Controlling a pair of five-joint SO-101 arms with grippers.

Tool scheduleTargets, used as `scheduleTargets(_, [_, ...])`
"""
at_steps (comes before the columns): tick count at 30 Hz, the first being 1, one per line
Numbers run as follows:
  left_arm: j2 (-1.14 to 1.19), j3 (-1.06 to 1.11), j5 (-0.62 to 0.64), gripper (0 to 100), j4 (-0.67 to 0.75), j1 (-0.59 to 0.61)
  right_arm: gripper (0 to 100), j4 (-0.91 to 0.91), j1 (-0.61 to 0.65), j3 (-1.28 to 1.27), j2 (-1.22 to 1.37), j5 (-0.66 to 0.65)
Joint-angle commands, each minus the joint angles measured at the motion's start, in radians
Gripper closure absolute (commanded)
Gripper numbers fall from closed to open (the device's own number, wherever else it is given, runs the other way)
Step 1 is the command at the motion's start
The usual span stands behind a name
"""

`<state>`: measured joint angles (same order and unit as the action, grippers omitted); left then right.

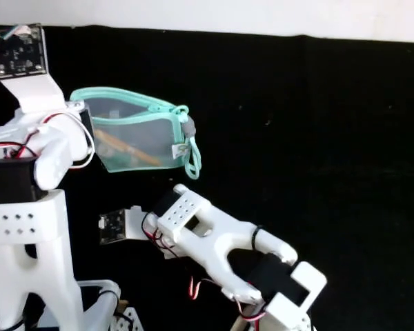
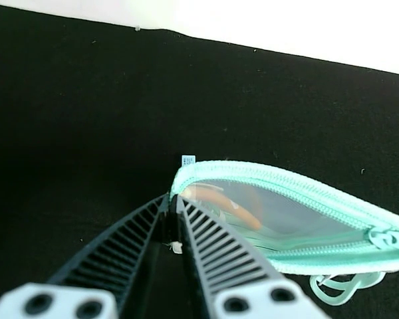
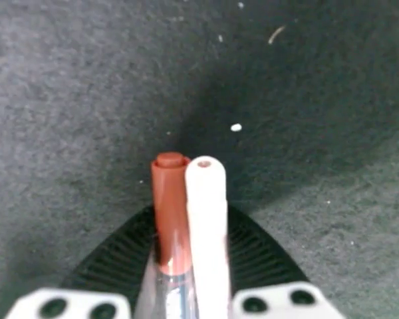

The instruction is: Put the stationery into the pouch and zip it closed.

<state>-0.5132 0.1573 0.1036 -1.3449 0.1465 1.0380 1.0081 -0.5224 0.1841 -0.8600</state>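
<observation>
We judge the task partly done. In the upper left of the high view, the green pouch [image 1: 134, 134] is held off the black table [image 1: 317, 138]. The left gripper [image 2: 173, 203] has its jaws pressed together on the pouch's end corner. One orange pencil [image 1: 124, 146] already lies inside, showing through the clear side. The mouth looks open to us, with the zipper slider [image 1: 186, 127] parked at the far end.

The right arm [image 1: 214, 241] sits in the lower middle of the high view. The right gripper [image 3: 186, 219] pinches a brown pen [image 3: 169, 206] and a white pen [image 3: 206, 212] side by side over the table. These have yet to go in, and then the zip has to be drawn shut.

A small white tag [image 1: 176, 150] hangs on the pouch, but its print is too small to read.
</observation>
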Motion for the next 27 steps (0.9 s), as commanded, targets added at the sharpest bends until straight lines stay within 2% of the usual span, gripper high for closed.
scheduleTargets(1, [0.047, 0.004, -0.005, 99, 0.0, -0.015, 99.1, -0.001, -0.004, -0.013, 0.027, 0.021])
scheduleTargets(4, [0.047, 0.004, -0.005, 99, 0.0, -0.015, 99.1, 0.005, -0.027, -0.013, -0.005, 0.023])
scheduleTargets(9, [0.047, 0.004, -0.005, 99, 0.005, -0.015, 99.1, 0.013, -0.065, -0.021, -0.143, 0.101])
scheduleTargets(27, [0.047, 0.005, -0.005, 99, 0.005, -0.015, 99.1, 0.278, -0.272, 0.173, -0.547, 0.367])
